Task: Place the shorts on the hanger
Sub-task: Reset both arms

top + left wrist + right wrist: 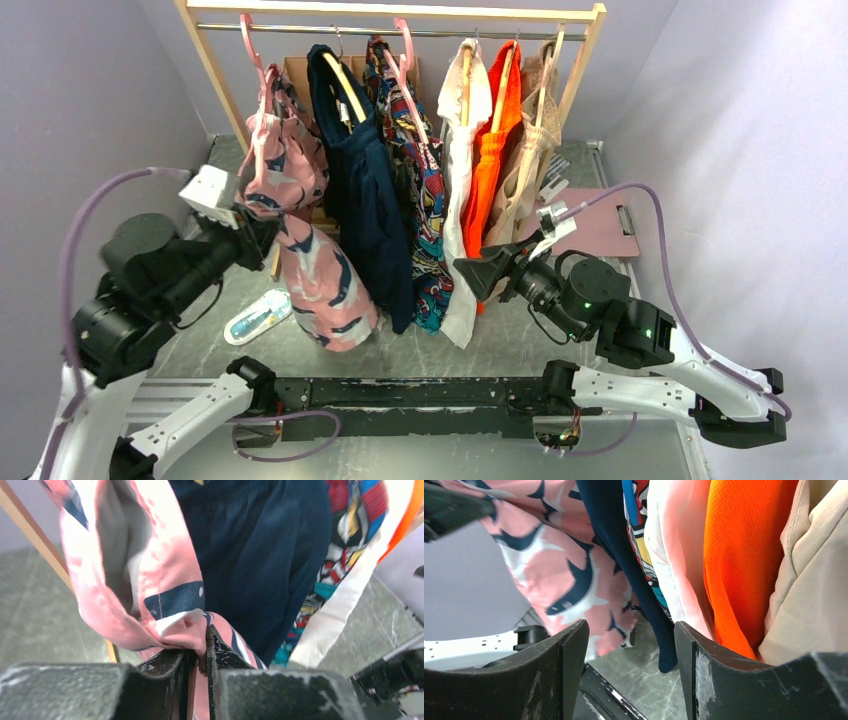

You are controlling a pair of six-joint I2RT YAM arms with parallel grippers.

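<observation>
Fabric this loose looks light and likely to slip, so take a bunched fold, not a single layer. The shorts (pixel 310 250) drape from the hanger (pixel 256 62) at the left end of the rack (pixel 420 11). Your left gripper (pixel 200 655) reaches up, pinching such a fold; your right gripper (pixel 631 630) hovers spread, empty.

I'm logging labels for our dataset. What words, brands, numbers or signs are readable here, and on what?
None can be read.
The white packet on the table carries teal print, too small and blurred to read.
The shorts show only a wave pattern, no lettering.
</observation>
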